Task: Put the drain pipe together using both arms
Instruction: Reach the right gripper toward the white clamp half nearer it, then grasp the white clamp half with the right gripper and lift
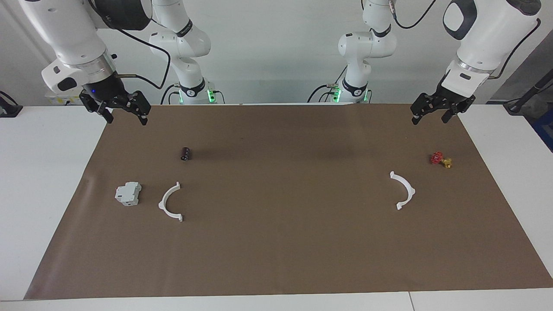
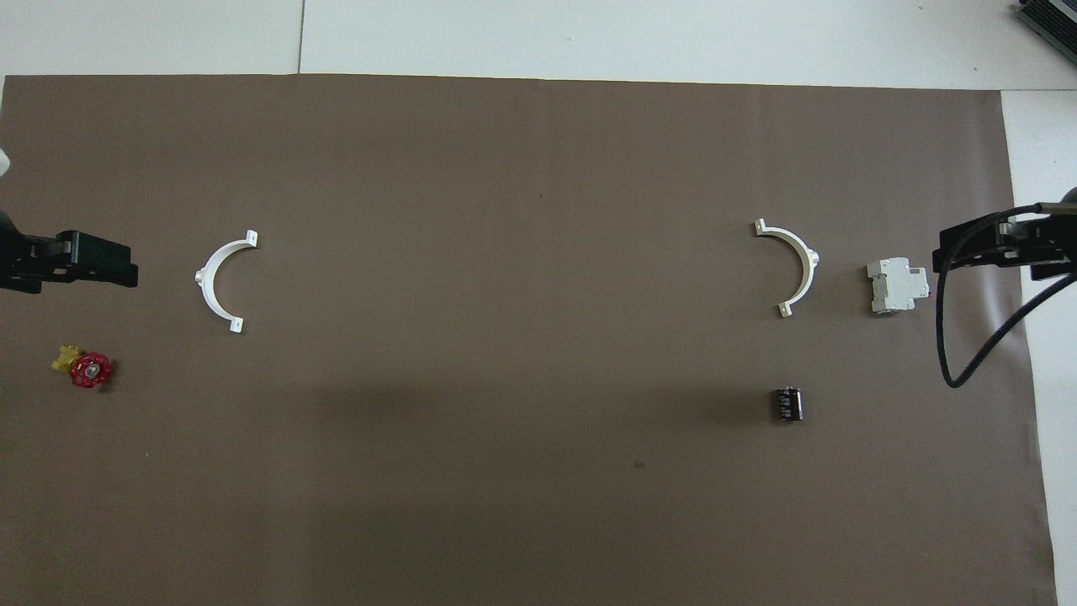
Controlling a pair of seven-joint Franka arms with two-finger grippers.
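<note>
The drain pipe lies in two separate white half-ring arcs on the brown mat. One arc (image 1: 170, 203) (image 2: 797, 268) lies toward the right arm's end, beside a grey-white block. The other arc (image 1: 405, 190) (image 2: 219, 283) lies toward the left arm's end. Their open sides face each other across the mat's middle. My right gripper (image 1: 126, 117) (image 2: 968, 248) hangs open and empty, raised over the mat's edge at its own end. My left gripper (image 1: 430, 117) (image 2: 101, 263) hangs open and empty, raised over the mat's edge at its own end. Neither touches anything.
A grey-white boxy block (image 1: 128, 193) (image 2: 898, 284) sits beside the right-end arc. A small black part (image 1: 185, 153) (image 2: 787, 404) lies nearer to the robots than that arc. A red-and-yellow valve (image 1: 440, 160) (image 2: 84, 368) lies near the left-end arc. The brown mat (image 1: 276, 250) covers the white table.
</note>
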